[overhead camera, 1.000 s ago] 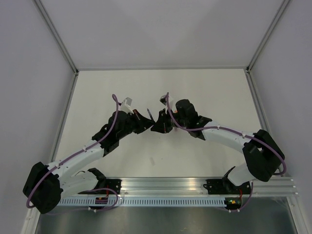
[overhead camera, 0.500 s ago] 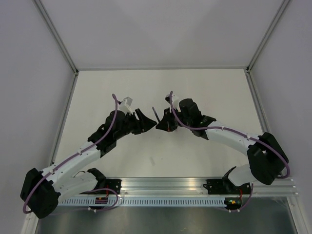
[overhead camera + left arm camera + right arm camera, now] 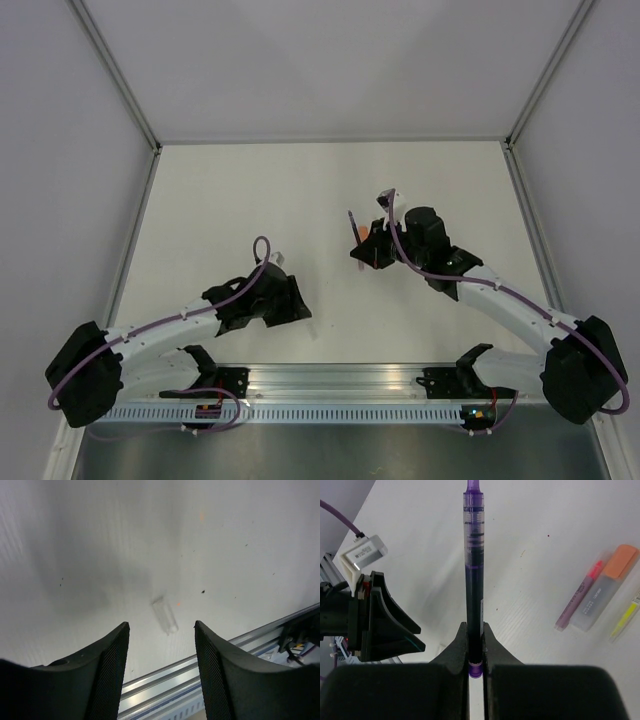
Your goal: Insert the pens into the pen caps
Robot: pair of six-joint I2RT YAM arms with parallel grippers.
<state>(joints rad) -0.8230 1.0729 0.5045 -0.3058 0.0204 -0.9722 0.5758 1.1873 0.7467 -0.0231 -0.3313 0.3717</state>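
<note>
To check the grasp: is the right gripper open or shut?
Shut on the purple pen: in the wrist view the right gripper clamps its barrel from both sides.

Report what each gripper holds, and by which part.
The right gripper grips the dark purple pen near one end. The left gripper stands open, holding nothing.

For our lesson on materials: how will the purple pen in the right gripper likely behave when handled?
The purple pen stands straight though the right gripper pinches only one end, so probably stiff and light. Its barrel looks smooth and round: it might slip or swivel, and roll if laid on the table.
</note>
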